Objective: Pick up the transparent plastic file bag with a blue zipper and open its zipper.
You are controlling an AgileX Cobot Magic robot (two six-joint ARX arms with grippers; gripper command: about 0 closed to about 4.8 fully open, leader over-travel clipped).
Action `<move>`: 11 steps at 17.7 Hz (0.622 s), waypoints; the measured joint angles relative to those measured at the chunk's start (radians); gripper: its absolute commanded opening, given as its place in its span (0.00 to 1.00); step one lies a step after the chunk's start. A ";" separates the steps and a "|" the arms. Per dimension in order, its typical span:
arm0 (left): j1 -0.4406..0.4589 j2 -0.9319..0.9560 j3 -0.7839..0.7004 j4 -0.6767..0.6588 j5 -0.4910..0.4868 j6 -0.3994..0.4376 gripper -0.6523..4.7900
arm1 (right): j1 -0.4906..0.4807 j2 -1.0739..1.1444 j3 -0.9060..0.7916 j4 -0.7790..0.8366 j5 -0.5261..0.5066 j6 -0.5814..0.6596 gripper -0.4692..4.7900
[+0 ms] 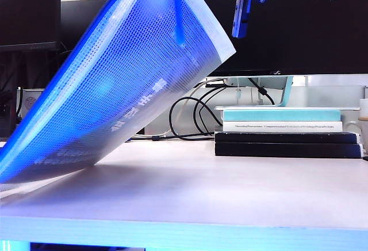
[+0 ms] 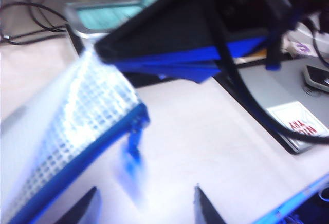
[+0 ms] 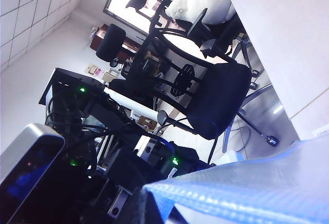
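You see the bag filling the left half of the exterior view, lifted and slanting from the top centre of the frame down to the lower left, where its bottom corner rests at the table edge. Its zipper runs as a bright blue strip along the upper left edge, and the pull cord hangs down over the mesh near the top.

Your right gripper sits at the bottom of the right wrist view, pressed together on the bag's edge; the blue-white mesh spreads across the lower right of that frame. In the exterior view that grip is at the very top, mostly cut off by the frame.

Your left gripper shows at the bottom of the left wrist view as two dark fingertips spread apart with nothing between them. The cord dangles, blurred, just above that gap, hanging from the zipper's end at the bag's corner. You cannot tell whether the cord touches either finger. In the exterior view only a dark finger of this gripper shows, at the top edge left of centre, over the bag's upper end.

The books lie stacked at mid right, well apart from the bag, with black cables looping behind
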 measured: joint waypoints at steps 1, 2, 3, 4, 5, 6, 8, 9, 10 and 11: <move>0.000 0.003 0.000 0.000 -0.036 0.003 0.56 | 0.000 0.000 0.000 0.000 0.000 0.000 0.09; 0.002 0.009 0.000 0.001 -0.051 0.004 0.56 | 0.000 0.000 0.000 0.000 0.000 0.000 0.09; 0.005 0.026 0.000 0.002 -0.055 0.008 0.56 | 0.000 0.000 0.000 0.000 0.000 0.002 0.09; 0.005 0.047 0.000 0.019 -0.055 0.011 0.56 | 0.004 0.000 0.000 0.000 0.000 0.009 0.09; 0.005 0.074 0.000 0.042 -0.052 0.012 0.56 | 0.008 0.000 0.000 0.000 -0.003 0.011 0.08; 0.005 0.077 0.000 0.054 -0.050 0.018 0.56 | 0.008 0.000 0.000 0.000 -0.004 0.011 0.09; 0.005 0.079 0.000 0.076 -0.069 0.035 0.56 | 0.007 0.000 0.000 0.000 -0.014 0.012 0.09; 0.005 0.079 0.000 0.076 -0.094 0.047 0.56 | 0.007 0.000 0.000 0.000 -0.021 0.014 0.09; 0.006 0.079 0.000 0.077 -0.103 0.050 0.51 | 0.007 0.000 0.000 0.000 -0.024 0.014 0.09; 0.007 0.079 0.000 0.080 -0.103 0.052 0.36 | 0.007 0.000 0.000 0.000 -0.026 0.014 0.09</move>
